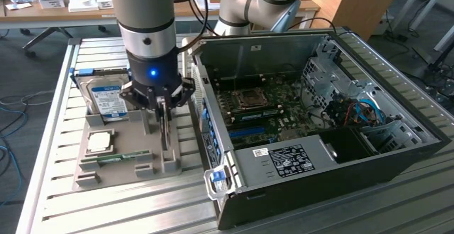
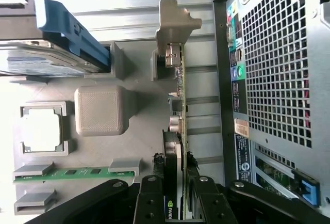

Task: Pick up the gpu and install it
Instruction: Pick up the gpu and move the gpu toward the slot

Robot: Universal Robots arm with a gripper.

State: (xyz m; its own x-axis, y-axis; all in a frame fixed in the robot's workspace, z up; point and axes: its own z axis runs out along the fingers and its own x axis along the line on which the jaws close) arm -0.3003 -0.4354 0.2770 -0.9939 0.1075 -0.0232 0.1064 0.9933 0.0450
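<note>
Jaws nearest the wrist camera stood half closed, pinching the gpu (image 2: pixel 179 105) by its thin edge; I feared it might pivot. On the exterior view the gpu hung just above the grey holder (image 1: pixel 114 165), at nine o'clock from the case (image 1: pixel 397 154), whose rim could snag its bracket (image 2: pixel 172 22).

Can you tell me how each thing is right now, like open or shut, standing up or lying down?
gpu: held on edge just above the gray holder, gripped on both faces.
pincer: shut on the gpu.
hard drive: standing upright in its slot.
RAM stick: lying between its clips.
processor chip: lying flat in its square seat.
computer case: lying on its side, open, motherboard showing.
</note>
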